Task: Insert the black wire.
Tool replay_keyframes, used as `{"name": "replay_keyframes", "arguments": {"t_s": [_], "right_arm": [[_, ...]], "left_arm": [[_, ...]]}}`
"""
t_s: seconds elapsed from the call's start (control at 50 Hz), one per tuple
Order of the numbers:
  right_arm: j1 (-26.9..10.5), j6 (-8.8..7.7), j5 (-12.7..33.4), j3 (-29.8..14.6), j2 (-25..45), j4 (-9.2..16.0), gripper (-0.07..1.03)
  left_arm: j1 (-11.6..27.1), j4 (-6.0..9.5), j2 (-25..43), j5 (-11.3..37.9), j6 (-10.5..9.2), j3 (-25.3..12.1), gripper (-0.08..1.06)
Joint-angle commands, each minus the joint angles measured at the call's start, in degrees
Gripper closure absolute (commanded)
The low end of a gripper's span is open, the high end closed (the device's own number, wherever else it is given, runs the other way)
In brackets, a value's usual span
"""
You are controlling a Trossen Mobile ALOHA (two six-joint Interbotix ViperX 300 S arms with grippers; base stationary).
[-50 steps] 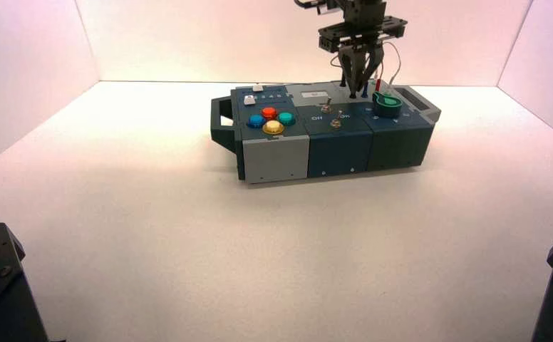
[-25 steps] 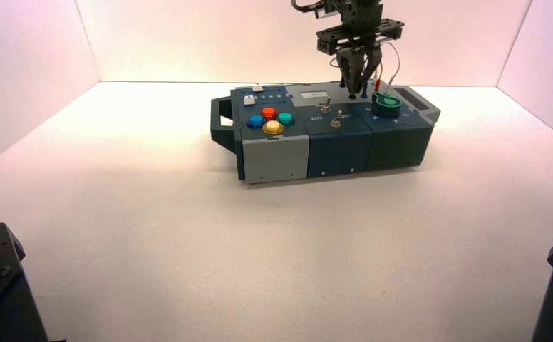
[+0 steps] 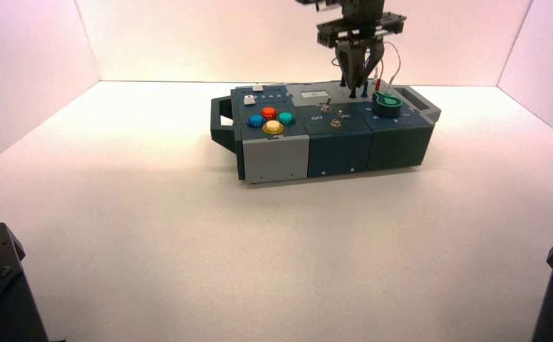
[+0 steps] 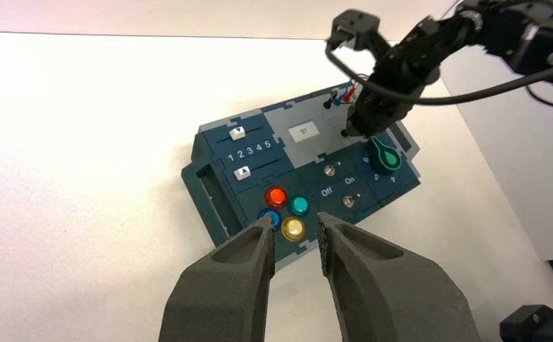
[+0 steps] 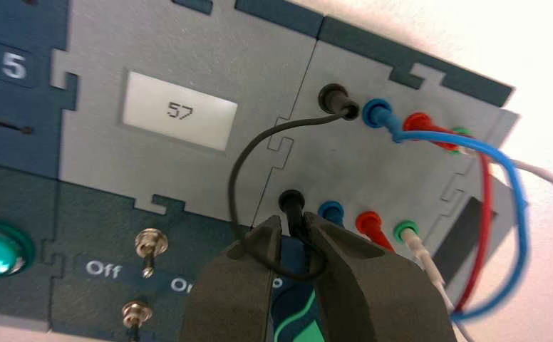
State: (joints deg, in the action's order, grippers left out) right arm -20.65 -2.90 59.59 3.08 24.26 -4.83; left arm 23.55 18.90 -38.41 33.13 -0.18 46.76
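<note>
End effector (image 5: 293,228) hiding knob (image 5: 303,317), right wrist

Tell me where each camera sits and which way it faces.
High view: above and behind the arms, looking down at the box; the right gripper shows at the box's far edge, its arm entering from the top.
Left wrist view: on the idle left arm's wrist, above the table, angled down at the box; its own fingers and the right arm show.
Right wrist view: on the right wrist, close over the sockets; its fingers flank a black plug.
Both wrist views share the display.
</note>
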Motion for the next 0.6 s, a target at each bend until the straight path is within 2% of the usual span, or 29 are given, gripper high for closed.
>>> {"name": "replay_keyframes", "arguments": {"t_s": [0.02,0.6], "right_arm": [[-0.62,0.26,0.62,-1.32,-4.22,0.35,0.73],[-0.97,0.18,3.25,-1.58,-8.44,0.26,0.71]], "left_arm": [[-0.62,0.00,-0.26,0.53,0.00,-1.41,0.63],[-0.62,0.09,-0.18,2.37,0.00,-0.62,0.62]]}}
